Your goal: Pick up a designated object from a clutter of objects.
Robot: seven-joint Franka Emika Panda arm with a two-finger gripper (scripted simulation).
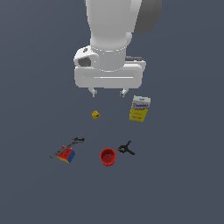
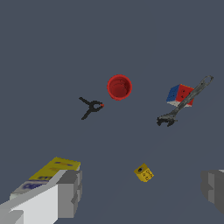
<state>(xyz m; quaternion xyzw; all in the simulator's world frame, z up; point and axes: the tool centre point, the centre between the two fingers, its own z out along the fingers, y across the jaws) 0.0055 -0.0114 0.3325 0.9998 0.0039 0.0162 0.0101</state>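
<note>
The designated object, a thin dark stick-like tool (image 1: 70, 145) with a forked end, lies across the top of the multicoloured cube (image 1: 66, 155) at the exterior view's left. In the wrist view the tool (image 2: 183, 103) runs slantwise over the cube (image 2: 179, 94). My gripper (image 1: 107, 92) hangs open high above the floor, well back from the clutter, with nothing between its fingers. Its grey fingertips (image 2: 70, 192) show at the wrist picture's edges.
A red cup (image 1: 108, 156) stands upright beside a short black clamp (image 1: 126, 149). A tiny yellow block (image 1: 95, 114) lies below the gripper, and a yellow-white box (image 1: 140, 108) lies toward the exterior view's right. The floor is plain dark grey.
</note>
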